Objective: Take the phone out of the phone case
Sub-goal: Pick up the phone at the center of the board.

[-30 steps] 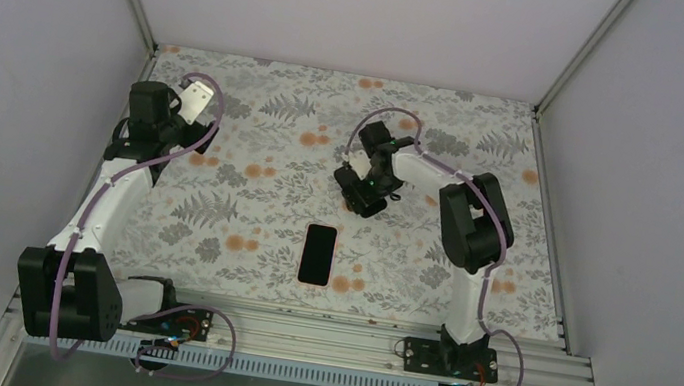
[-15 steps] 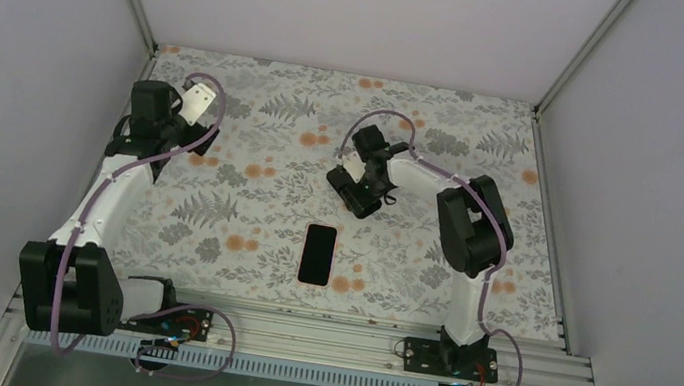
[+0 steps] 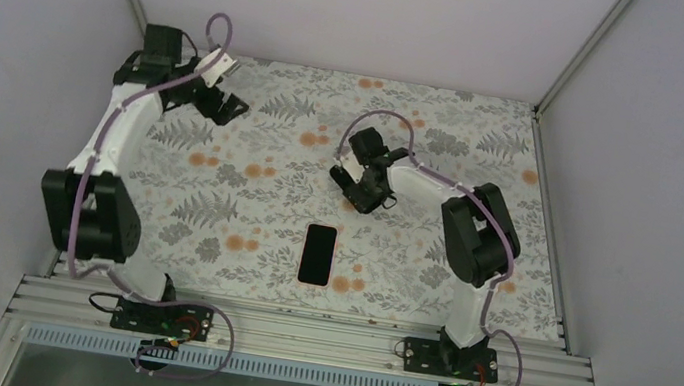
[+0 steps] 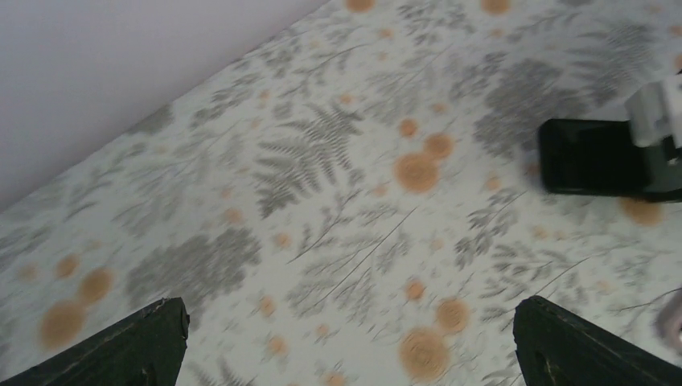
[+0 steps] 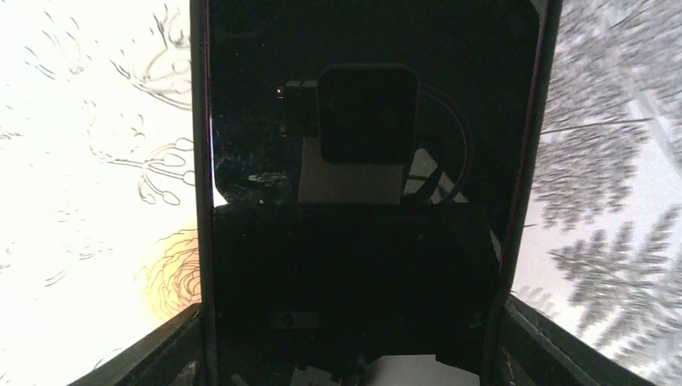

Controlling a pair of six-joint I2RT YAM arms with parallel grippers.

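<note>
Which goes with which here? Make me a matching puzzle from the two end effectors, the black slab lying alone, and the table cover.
Things:
1. left end effector
2. right end effector
3. lone black slab
4. table cover

States:
A. lying flat, nothing touching it
B. grey leaves and orange blooms
C. open, holding nothing, over the far left corner
D. fingers clamped on a glossy black slab

Pairs: 1-C, 2-D, 3-A, 4-B
</note>
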